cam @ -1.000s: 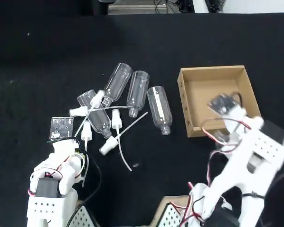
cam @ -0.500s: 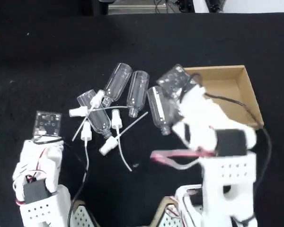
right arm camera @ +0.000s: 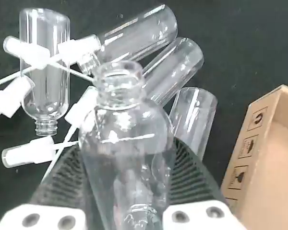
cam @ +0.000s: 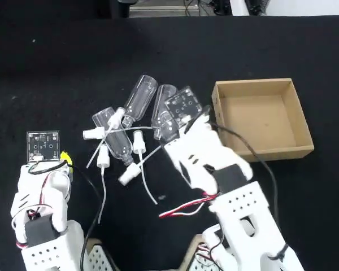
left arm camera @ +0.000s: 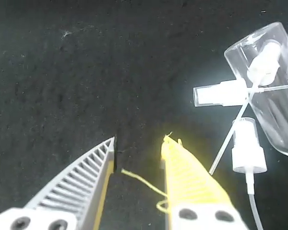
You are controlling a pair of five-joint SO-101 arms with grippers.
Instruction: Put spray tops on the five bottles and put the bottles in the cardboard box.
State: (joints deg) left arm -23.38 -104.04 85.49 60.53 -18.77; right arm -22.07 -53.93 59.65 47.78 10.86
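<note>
My right gripper (right arm camera: 129, 167) is shut on a clear bottle (right arm camera: 122, 120) with its open neck pointing away from the wrist. From above, this gripper (cam: 175, 134) and the held bottle (cam: 164, 125) hover over the pile of bottles. More clear bottles (cam: 140, 99) lie among several white spray tops (cam: 103, 155) on the black table. My left gripper (left arm camera: 137, 148) is open above bare cloth, left of two spray tops (left arm camera: 221, 93) and a bottle (left arm camera: 273, 86); from above, the left gripper (cam: 61, 161) sits at the lower left. The cardboard box (cam: 260, 86) holds nothing.
The cardboard box (right arm camera: 273, 158) stands just to the right of the pile, close beside my right arm. Long thin dip tubes (cam: 150, 192) trail from the spray tops across the cloth. Bare black table (cam: 73, 68) lies to the left and behind.
My right arm swung left from beside the box to over the bottle pile. My left gripper rose and moved to the left, away from the spray tops.
</note>
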